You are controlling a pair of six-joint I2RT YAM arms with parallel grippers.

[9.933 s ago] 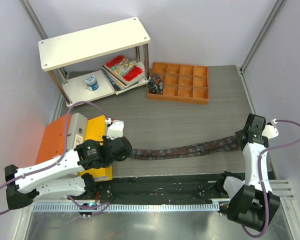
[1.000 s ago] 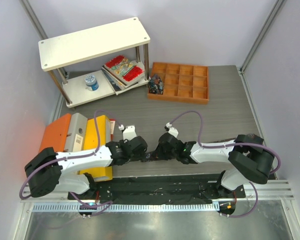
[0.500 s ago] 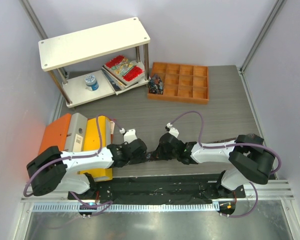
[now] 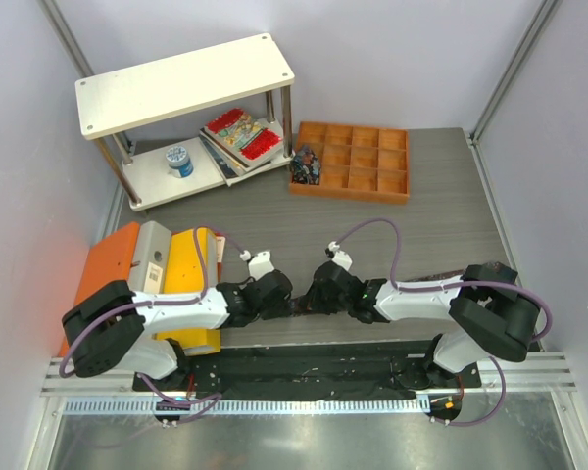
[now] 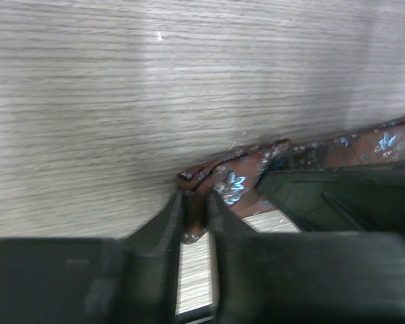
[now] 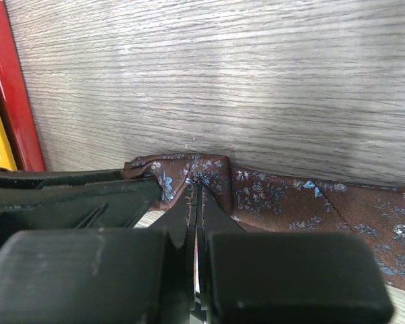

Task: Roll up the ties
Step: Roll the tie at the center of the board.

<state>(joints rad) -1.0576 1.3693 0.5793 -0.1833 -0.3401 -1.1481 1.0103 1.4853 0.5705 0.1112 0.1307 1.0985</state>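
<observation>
Left gripper (image 5: 194, 206): low over the near-centre of the table, pointing right. Its fingers (image 5: 167, 226) stand only a narrow gap apart, and a raised fold of the tie fills that gap, so it is pinching the fabric.
Right gripper (image 6: 196, 192): comes in from the right, tip to tip with the left one. Its fingers (image 6: 182, 216) are pressed together, with the folded edge of the tie caught at their tips.
Black mat (image 4: 314, 370): runs left to right along the near edge, just nearer than both grippers.
Tie (image 6: 290, 199): dark brown with small blue and pale flowers. It is bunched into a ridge where the two grippers meet, and from there it lies flat on the wood and runs off to the right. From above it is almost wholly hidden under the gripper heads and the right arm.
Table (image 4: 392, 235): grey wood grain.
Orange and yellow blocks (image 4: 191, 264): at the left, side by side, with the left arm across their near end.
Orange tray (image 4: 372, 166): far, right of centre, divided into compartments, with small dark bits in its left-hand ones.
White shelf unit (image 4: 181, 83): far left, with red patterned books (image 4: 240, 132) and a blue and white tub (image 4: 179, 159) on its lower board.
</observation>
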